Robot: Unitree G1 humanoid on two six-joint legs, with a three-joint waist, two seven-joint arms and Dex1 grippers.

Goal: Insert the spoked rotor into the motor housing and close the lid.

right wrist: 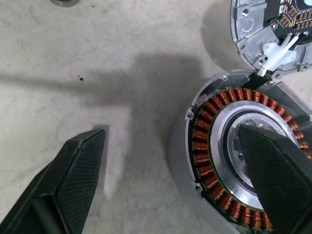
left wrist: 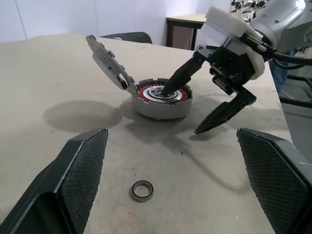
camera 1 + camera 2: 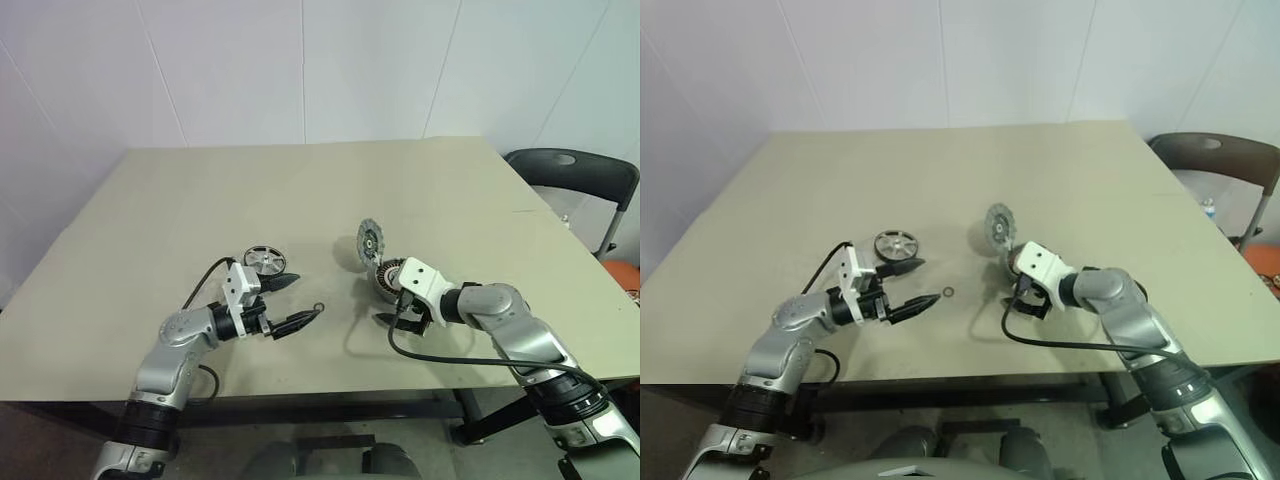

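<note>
The spoked rotor (image 3: pixel 262 259) is seen lying flat on the counter (image 3: pixel 300 200), just beyond the left end effector (image 3: pixel 290 301) and well apart from the motor housing (image 3: pixel 386 277), so its axis stands upright and its flat face is turned up. The left end effector is held level with its two black fingers spread wide and nothing between them; one fingertip lies just beside the rotor's rim, which makes the left arm clearly the nearer one for a pick. A small dark ring (image 2: pixel 142 190) rests on the counter ahead of it, between the two arms. The right end effector (image 2: pixel 191 109) is likewise spread and empty, tilted down over the housing with one fingertip over the copper windings and the other outside the wall. The lid (image 3: pixel 369 241) stands raised on its hinge at the housing's far edge, so the cavity is open. The rotor is judged not yet inserted; it would have to be carried rightward to the housing.
</note>
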